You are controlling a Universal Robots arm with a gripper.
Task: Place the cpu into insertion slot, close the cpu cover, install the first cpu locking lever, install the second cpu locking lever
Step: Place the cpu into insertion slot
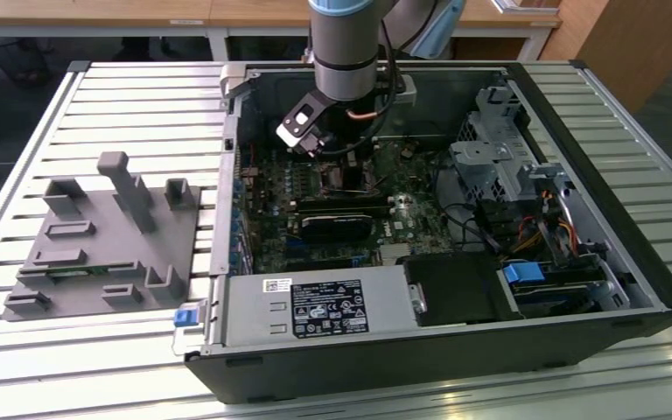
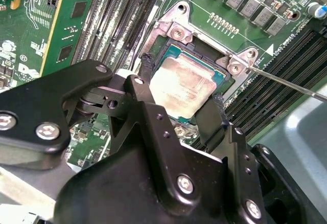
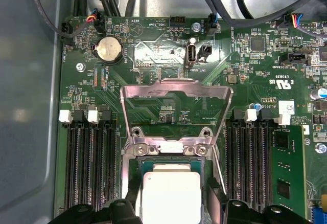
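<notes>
Silver-tan and a bit smudgy on top, the cpu [image 2: 181, 88] [image 3: 171, 196] sits square over the insertion slot [image 2: 176, 29] [image 3: 168, 150], down inside its thin metal frame as far as we can tell; whether it's fully seated we can't say. The gripper [image 2: 182, 81] [image 3: 172, 187] straddles it. The black fingers [image 2: 148, 73] are wide open, one beside each of two opposite edges of the chip, so it isn't pinched between them.

In the first wrist view the cpu cover [image 3: 176, 93] is flipped open, standing up from the slot's far side, over the green motherboard [image 3: 153, 55]. The slot lies mid-board, between two banks of long black memory slots [image 3: 87, 168]. In the second wrist view a thin metal rod [image 2: 286, 81] runs out from one screwed corner of the frame.

In the exterior view we see the arm [image 1: 346, 52] reaching straight down into the open computer case [image 1: 430, 367], gripper [image 1: 339, 162] low over the board. The case sits on a slatted metal table [image 1: 115, 87], with a grey fixture block [image 1: 108, 236] near the table's edge at the exterior view's left.
</notes>
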